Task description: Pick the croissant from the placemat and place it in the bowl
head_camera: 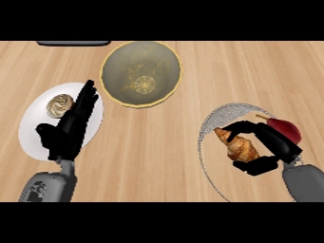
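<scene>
A golden-brown croissant lies on a round grey placemat at the right. My right hand is curled round it, fingers over its top end and thumb under its lower end. A dark red pear lies just behind that hand on the placemat. The olive bowl with a yellow rim stands at the upper middle, with a pale pattern on its bottom. My left hand rests open, fingers straight, over a white plate at the left.
A small swirled pastry sits on the white plate beside my left hand's fingers. A dark grey object shows at the counter's far edge, upper left. Bare wooden counter lies between the plate, the bowl and the placemat.
</scene>
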